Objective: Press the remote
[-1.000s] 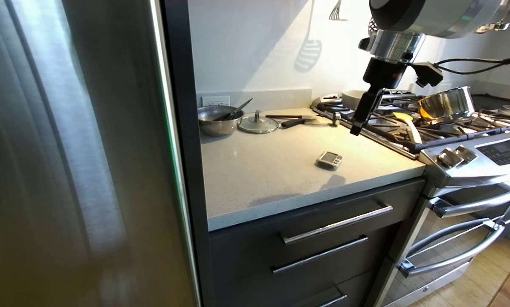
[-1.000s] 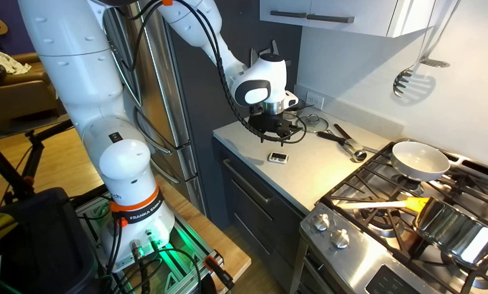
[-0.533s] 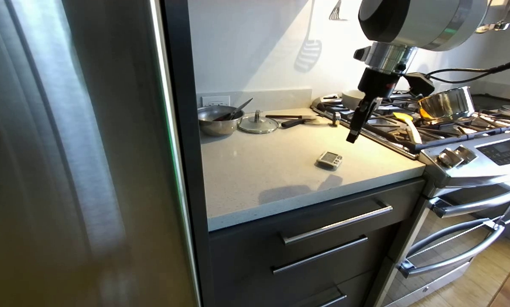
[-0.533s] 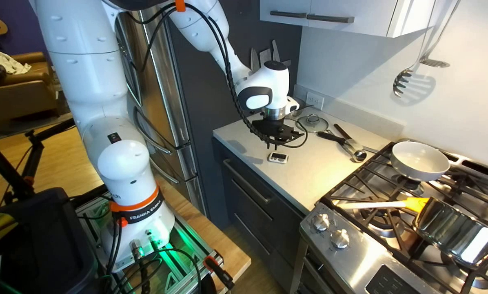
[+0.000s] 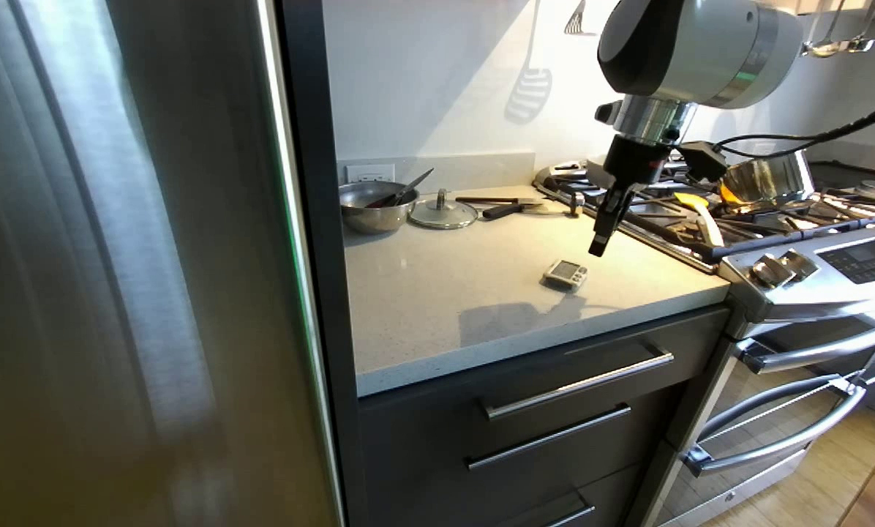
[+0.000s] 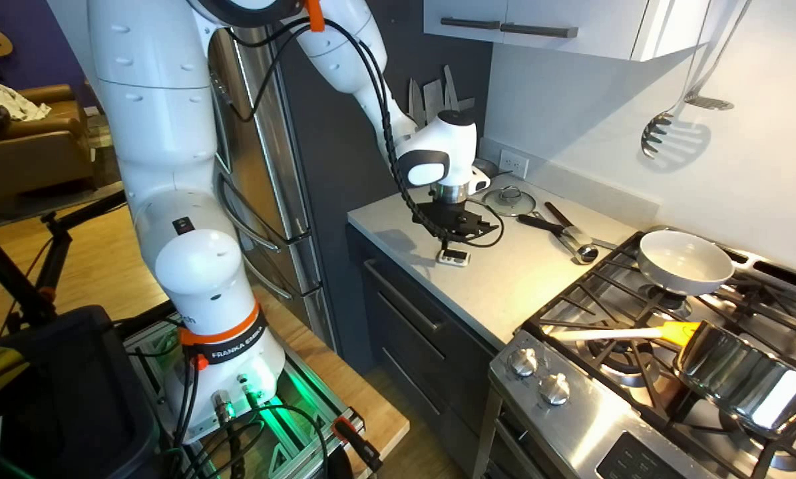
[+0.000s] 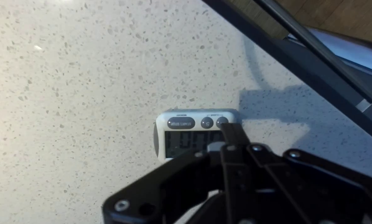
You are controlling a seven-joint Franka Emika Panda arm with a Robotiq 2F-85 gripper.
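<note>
The remote is a small white device with a dark display and grey buttons, lying flat on the countertop. It shows in both exterior views, remote (image 5: 565, 274) and remote (image 6: 456, 259), and near the middle of the wrist view, remote (image 7: 179, 141). My gripper (image 7: 231, 126) has its fingers together with nothing between them. In the wrist view the fingertips cover the display's right end and part of the rightmost round button. Seen in an exterior view, the gripper (image 5: 597, 249) hangs above the counter, apart from the remote and slightly to its stove side.
A metal bowl (image 5: 379, 208), a glass lid (image 5: 443, 212) and dark-handled utensils (image 5: 507, 210) lie toward the wall. The stove holds a white bowl (image 6: 684, 263) and a steel pot (image 6: 747, 379). The counter's front edge (image 5: 540, 340) runs close by the remote.
My gripper has come down toward the remote, and its fingers have gone from apart to together. The remote lies where it was.
</note>
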